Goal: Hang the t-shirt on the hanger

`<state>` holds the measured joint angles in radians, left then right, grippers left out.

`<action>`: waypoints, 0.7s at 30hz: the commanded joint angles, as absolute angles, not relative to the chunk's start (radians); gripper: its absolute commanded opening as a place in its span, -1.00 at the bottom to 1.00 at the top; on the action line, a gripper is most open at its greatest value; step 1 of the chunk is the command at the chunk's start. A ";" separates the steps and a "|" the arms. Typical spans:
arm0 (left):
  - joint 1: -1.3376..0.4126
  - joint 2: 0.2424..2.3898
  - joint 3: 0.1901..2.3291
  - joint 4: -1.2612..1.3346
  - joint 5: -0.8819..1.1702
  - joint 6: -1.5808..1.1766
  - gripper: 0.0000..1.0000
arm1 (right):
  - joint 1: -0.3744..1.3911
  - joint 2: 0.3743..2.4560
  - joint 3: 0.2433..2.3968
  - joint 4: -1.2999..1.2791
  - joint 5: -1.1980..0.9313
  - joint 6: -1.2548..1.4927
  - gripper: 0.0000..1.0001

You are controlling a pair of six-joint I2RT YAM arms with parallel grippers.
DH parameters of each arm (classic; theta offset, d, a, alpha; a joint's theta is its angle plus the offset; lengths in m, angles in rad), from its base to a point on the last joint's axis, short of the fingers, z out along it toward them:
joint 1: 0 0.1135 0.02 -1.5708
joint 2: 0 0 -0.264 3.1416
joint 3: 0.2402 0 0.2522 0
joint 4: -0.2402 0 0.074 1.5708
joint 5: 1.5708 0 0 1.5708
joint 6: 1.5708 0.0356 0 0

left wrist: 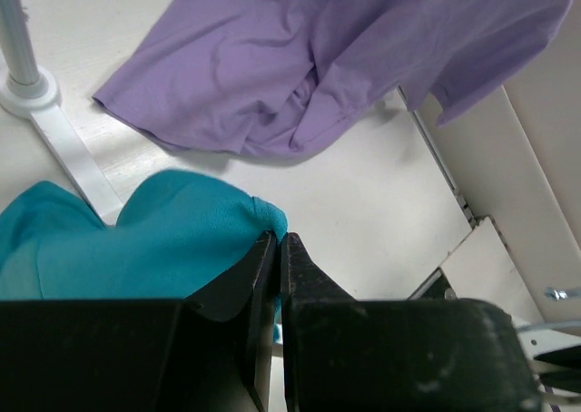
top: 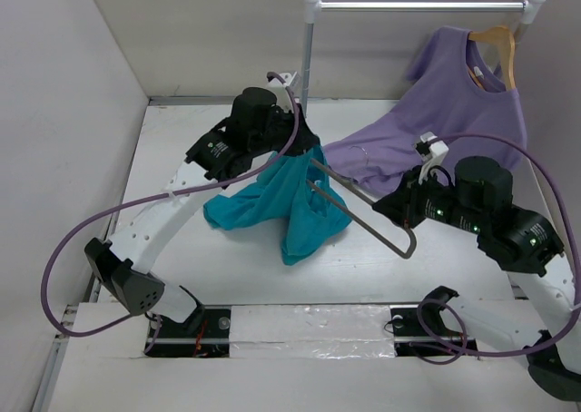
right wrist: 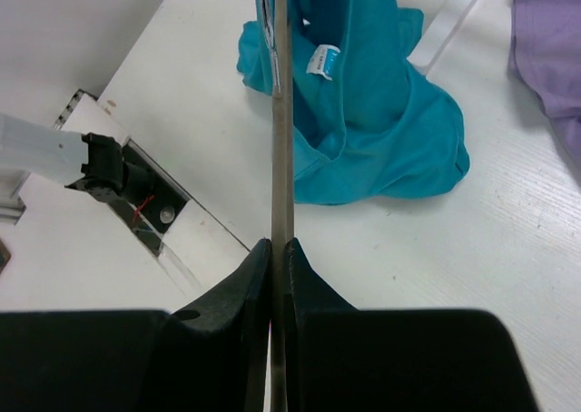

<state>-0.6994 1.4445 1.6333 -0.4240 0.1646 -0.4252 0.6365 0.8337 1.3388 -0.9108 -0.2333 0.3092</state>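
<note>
Your left gripper (left wrist: pixel 277 241) is pinching the teal t-shirt (top: pixel 272 203) up off the table centre, letting it hang open, while your right gripper (right wrist: pixel 277 246), at the shirt's four o'clock, is clamping the grey hanger (top: pixel 368 214), apparently to feed it inside.

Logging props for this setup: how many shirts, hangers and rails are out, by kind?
T-shirts: 2 (teal t-shirt, purple t-shirt)
Hangers: 2 (dark-grey hanger, wooden hanger)
Clothes rail: 1
Total: 5
</note>
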 commanded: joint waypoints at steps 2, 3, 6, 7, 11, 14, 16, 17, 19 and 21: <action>-0.729 1.439 1.687 -0.414 0.190 -0.442 -1.00 | 0.618 0.864 1.335 -0.722 -0.252 0.290 -1.00; -0.729 1.430 1.686 -0.414 0.189 -0.452 -1.00 | 0.618 0.876 1.330 -0.701 -0.235 0.293 -1.00; -0.729 1.402 1.675 -0.414 0.178 -0.465 -1.00 | 0.609 0.885 1.316 -0.618 -0.169 0.314 -1.00; -0.729 1.398 1.674 -0.414 0.182 -0.471 -1.00 | 0.609 0.893 1.309 -0.595 -0.167 0.324 -1.00; -0.729 1.379 1.674 -0.410 0.207 -0.492 -1.00 | 0.609 0.971 1.295 -0.561 -0.184 0.318 -1.00; -0.729 1.347 1.672 -0.410 0.160 -0.499 -1.00 | 0.650 0.982 1.290 -0.569 -0.086 0.327 -1.00; -0.729 1.335 1.669 -0.410 0.140 -0.502 -1.00 | 0.650 0.968 1.281 -0.568 -0.051 0.348 -1.00; -0.729 1.333 1.669 -0.408 0.132 -0.505 -1.00 | 0.650 0.966 1.285 -0.578 -0.031 0.353 -1.00; -0.729 1.322 1.658 -0.382 0.156 -0.511 -1.00 | 0.660 0.977 1.290 -0.587 -0.022 0.356 -1.00; -0.729 1.322 1.645 -0.351 0.215 -0.520 -1.00 | 0.669 0.988 1.270 -0.554 -0.018 0.356 -1.00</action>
